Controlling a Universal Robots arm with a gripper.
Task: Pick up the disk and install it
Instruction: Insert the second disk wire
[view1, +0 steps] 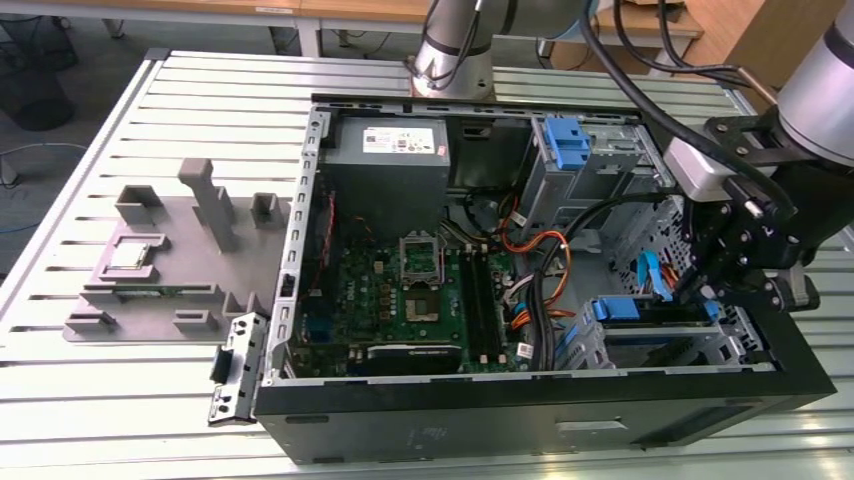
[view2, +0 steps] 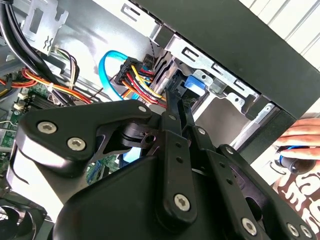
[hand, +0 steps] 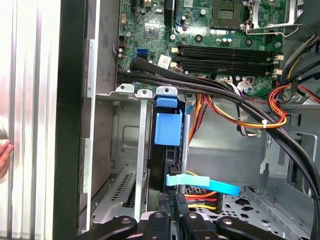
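Slatted metal surface (view1: 120, 400) carries the open PC case (view1: 534, 400); gripper (hand: 176, 212) sits at the drive bay, jaws near-closed, seemingly empty, at the disk (hand: 167, 130) edge. Disk looks rigid, heavyish, shock-sensitive — hold by the blue carrier sides.

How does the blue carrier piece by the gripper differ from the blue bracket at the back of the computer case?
In the exterior view, the blue carrier lies low in the drive cage at the case's front corner, right beside the gripper, with cables close by. The blue bracket lies broad and blocky on top of the rear cage, far from the gripper. Both are bright blue plastic inside the open computer case.
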